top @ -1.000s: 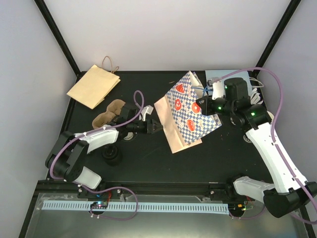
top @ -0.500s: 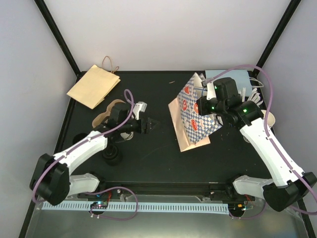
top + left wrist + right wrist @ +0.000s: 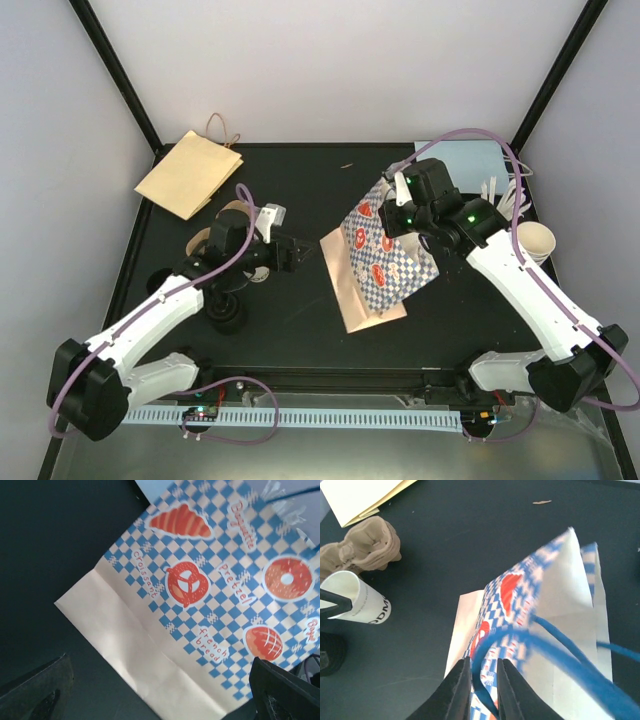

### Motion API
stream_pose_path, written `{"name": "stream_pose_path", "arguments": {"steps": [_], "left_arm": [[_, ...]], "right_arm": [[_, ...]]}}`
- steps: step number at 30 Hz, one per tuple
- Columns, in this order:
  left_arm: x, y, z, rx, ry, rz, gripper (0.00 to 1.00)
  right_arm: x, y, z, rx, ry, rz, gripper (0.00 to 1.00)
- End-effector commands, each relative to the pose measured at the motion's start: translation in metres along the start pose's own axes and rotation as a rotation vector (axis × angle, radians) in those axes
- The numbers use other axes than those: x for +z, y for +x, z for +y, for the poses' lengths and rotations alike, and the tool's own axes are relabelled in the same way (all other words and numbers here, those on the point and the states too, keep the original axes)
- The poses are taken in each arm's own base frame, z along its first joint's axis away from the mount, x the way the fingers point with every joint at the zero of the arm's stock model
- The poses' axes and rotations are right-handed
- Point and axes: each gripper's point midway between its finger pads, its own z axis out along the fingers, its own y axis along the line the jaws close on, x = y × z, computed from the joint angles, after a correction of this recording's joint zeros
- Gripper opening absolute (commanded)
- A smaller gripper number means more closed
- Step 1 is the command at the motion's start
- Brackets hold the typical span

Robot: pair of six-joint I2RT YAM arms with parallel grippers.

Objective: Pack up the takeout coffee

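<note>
Left arm point(image 3: 160, 310) and right arm point(image 3: 535, 290): white tapered link shells between black joint housings point(image 3: 228, 238), black at the shoulder ends, with a purple cable point(image 3: 475, 131) looping loosely along each. Green LEDs point(image 3: 468, 207) are lit on the right arm's wrist section. Left fingers point(image 3: 35, 692) read dark grey, matte and wedge-shaped; right fingers point(image 3: 457, 690) read dark grey and matte too.

My left wrist camera shows me the paper bag point(image 3: 220, 595), blue-checked with croissant, pretzel and doughnut prints, plain tan base nearest, against the dark bench point(image 3: 50, 540). The left gripper point(image 3: 159, 685) stands spread wide.
</note>
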Motion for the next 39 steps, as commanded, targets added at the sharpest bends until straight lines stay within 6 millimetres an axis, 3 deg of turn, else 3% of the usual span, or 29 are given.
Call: {"name": "stream_pose_path", "arguments": {"steps": [1,15,21,30,39], "left_arm": [[-0.019,-0.023,0.012,0.003,-0.133,-0.086,0.99],[-0.042,-0.042,-0.024,0.088,-0.012,-0.178,0.99],[-0.043,-0.043,-0.017,0.069,-0.039,-0.2,0.99],[-0.047,-0.048,-0.024,0.063,-0.005,-0.231,0.99],[-0.04,-0.05,-0.049,0.058,0.079,-0.194,0.99]], "right_arm": [[-0.009,-0.014,0.01,-0.015,-0.027,-0.044,0.2],[-0.019,-0.02,0.028,-0.021,-0.123,-0.077,0.25],[-0.024,-0.022,0.037,-0.019,-0.174,-0.085,0.25],[-0.051,-0.026,0.006,-0.012,-0.015,-0.161,0.28],[-0.076,-0.019,0.0,-0.008,-0.002,-0.212,0.29]]}}
